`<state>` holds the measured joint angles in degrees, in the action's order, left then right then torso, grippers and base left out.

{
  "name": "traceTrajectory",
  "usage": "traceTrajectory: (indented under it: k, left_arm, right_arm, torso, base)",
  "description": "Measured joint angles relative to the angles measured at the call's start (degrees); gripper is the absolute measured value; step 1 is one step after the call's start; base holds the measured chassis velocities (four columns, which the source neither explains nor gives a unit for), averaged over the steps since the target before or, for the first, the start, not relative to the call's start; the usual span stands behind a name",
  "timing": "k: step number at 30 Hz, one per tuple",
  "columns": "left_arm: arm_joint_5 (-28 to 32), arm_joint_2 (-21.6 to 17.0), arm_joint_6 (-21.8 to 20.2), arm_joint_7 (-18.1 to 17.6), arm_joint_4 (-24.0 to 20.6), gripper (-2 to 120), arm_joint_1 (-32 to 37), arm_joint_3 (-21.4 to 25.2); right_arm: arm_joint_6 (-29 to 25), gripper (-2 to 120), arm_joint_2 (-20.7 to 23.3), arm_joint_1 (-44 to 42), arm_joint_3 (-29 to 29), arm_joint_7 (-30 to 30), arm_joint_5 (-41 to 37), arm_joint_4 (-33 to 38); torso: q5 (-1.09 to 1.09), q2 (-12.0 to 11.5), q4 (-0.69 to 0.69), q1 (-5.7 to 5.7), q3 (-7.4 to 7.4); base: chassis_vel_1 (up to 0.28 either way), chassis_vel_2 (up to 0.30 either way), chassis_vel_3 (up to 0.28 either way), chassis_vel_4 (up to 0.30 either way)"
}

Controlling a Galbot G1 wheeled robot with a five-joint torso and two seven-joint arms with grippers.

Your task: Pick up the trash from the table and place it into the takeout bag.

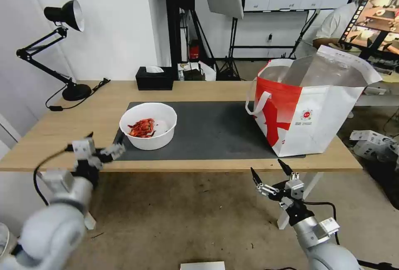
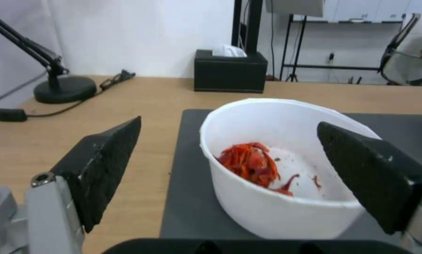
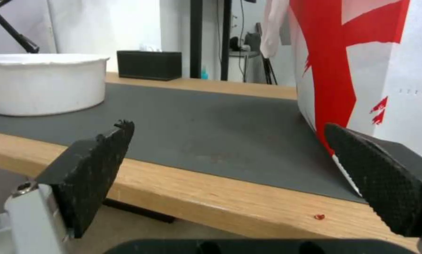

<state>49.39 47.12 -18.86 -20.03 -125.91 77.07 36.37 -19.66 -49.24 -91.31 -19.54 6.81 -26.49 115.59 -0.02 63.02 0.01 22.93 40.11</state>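
A white round bowl (image 1: 148, 125) with red food scraps sits on the left part of the dark grey mat (image 1: 216, 130) on the light-wood table (image 1: 208, 89). My left gripper (image 1: 104, 140) hovers open at the table's front edge, just left of the bowl. In the left wrist view its fingers (image 2: 103, 165) stand wide apart, and the bowl (image 2: 276, 208) lies just beyond them. The red-and-white takeout bag (image 1: 307, 107) stands open on the mat's right end. My right gripper (image 1: 266, 167) is open and empty, just in front of the front edge of the table near the bag (image 3: 361, 53).
A black tissue box (image 1: 154, 78) stands at the table's back edge. A black desk lamp (image 1: 68, 49) with its cable is at the back left. A tiny red scrap (image 3: 319, 216) lies on the wood near the bag. Cardboard boxes (image 1: 370, 141) lie on the floor to the right.
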Motion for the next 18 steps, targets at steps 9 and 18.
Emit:
traceTrajectory:
  k: [9,18]
  left_arm:
    - [35.5,-9.2,-21.6,-8.8,11.2,100,-21.3,-6.0]
    - [43.2,-8.6,-23.8,-12.4,22.7,100,-34.2,-16.7]
  right_arm:
    - [0.0,100,0.0,0.0,0.0,0.0,0.0,0.0]
    - [0.0,100,0.0,0.0,0.0,0.0,0.0,0.0]
  torso:
    - [0.03,0.0,-0.01,0.0,0.0]
    - [0.01,0.0,0.0,-0.01,0.0]
  base:
    - [0.0,0.0,0.0,0.0]
    - [0.0,0.0,0.0,0.0]
